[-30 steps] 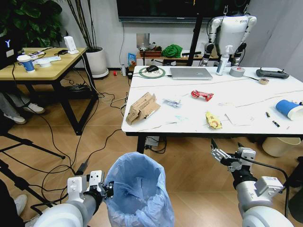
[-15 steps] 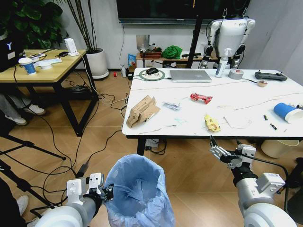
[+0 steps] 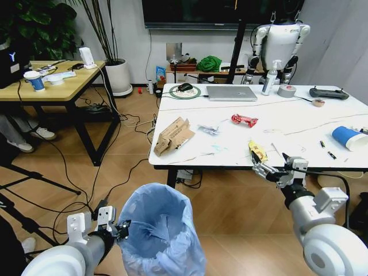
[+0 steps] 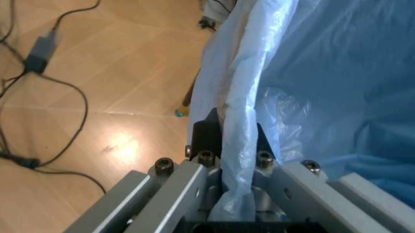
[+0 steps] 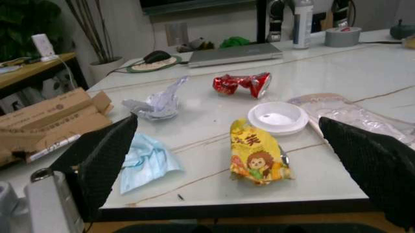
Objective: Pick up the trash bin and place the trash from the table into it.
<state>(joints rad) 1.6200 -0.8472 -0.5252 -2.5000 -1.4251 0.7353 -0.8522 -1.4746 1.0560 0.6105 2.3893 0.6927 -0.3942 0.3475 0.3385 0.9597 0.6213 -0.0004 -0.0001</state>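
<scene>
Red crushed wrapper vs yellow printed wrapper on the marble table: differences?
The red crushed wrapper is twisted and crumpled; the yellow printed wrapper lies flatter, showing a cartoon hedgehog. The red one sits farther in; the yellow one lies near the edge of the table, closest to the right gripper. Both lie untouched.

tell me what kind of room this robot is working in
Probably an office or robotics lab: a marble-look table with a silver laptop, a wooden desk, a wall screen, and a white humanoid robot standing at the back.
</scene>
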